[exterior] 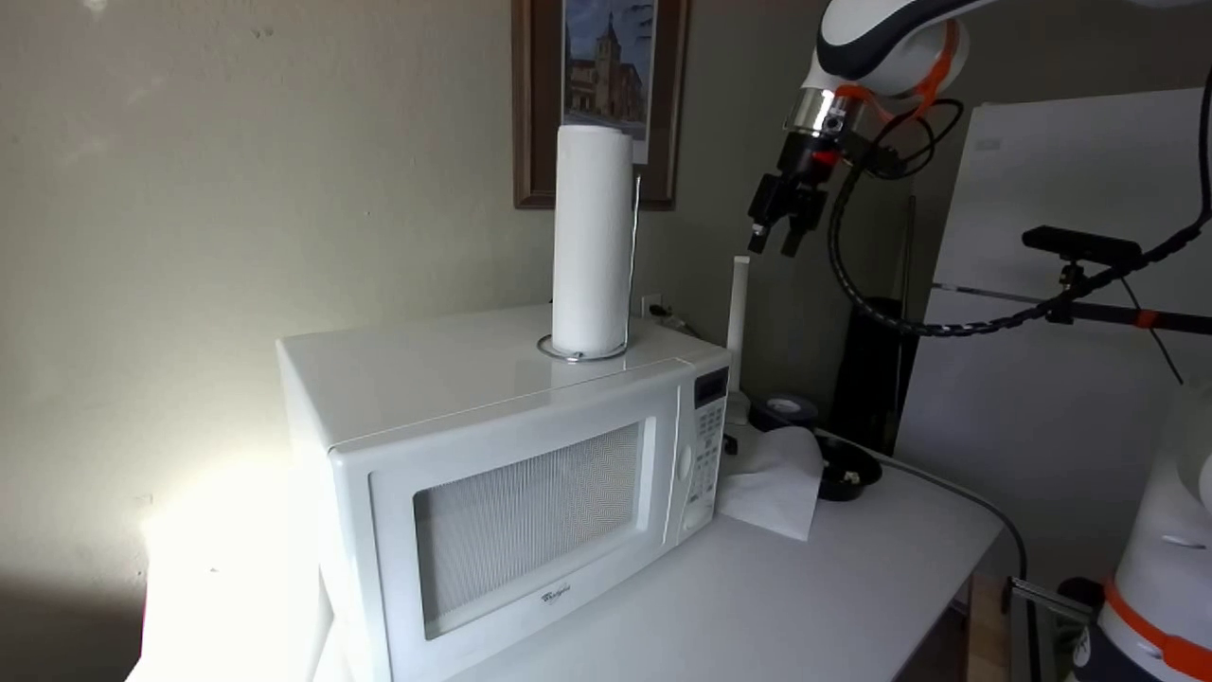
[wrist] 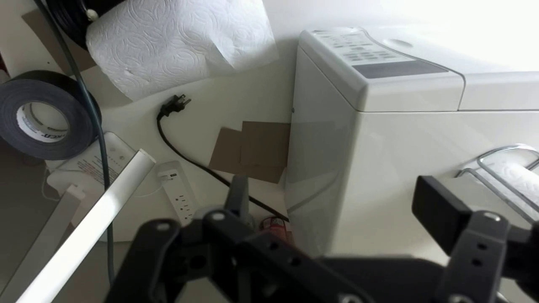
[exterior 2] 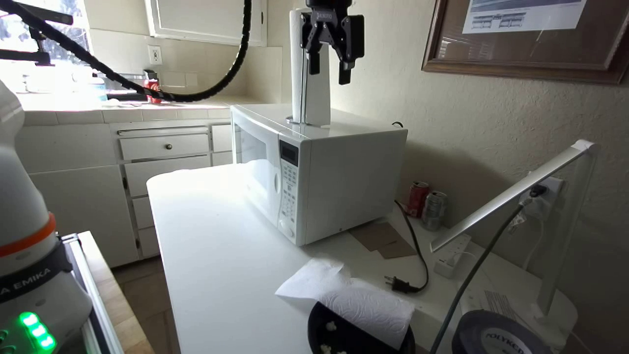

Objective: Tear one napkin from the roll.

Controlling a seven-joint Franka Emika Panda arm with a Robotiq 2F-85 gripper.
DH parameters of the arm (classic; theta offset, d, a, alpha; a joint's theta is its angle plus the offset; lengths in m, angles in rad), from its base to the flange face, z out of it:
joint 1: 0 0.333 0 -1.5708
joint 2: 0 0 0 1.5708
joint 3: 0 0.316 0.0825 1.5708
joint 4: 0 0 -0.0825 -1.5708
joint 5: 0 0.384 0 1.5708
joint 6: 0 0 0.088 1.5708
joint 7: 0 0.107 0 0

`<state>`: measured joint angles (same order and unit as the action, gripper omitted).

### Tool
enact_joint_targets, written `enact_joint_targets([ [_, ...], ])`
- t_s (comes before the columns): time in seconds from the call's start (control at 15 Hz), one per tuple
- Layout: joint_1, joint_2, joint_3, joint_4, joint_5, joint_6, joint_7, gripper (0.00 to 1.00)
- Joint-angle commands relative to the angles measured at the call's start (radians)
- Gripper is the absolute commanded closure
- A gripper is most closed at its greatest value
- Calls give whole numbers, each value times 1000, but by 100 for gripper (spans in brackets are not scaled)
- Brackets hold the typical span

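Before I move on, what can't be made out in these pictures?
Paper roll: partly behind the fingers in an exterior view; cropped by the right edge in the wrist view.
Bowl: partly hidden by the napkin, cropped by the bottom edge in an exterior view.
Microwave: inside masked by its window in an exterior view.
Wall picture: cropped by the top edge in both exterior views.

White arm (exterior: 904, 64), orange bands (exterior 2: 29, 238), braided black cable (exterior: 937, 330), black end effector (exterior 2: 329, 73), green lights (exterior 2: 38, 332), "EMIKA" lettering (exterior 2: 30, 279)
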<state>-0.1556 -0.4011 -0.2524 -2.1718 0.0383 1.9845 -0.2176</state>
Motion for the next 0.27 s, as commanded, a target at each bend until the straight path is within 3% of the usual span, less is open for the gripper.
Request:
enact_joint_targets([
  [0.0, -3, 0, 2, 3, 2, -3, -2, 0],
  [0.2, -4, 6, 2, 3, 1, -2, -2, 0],
])
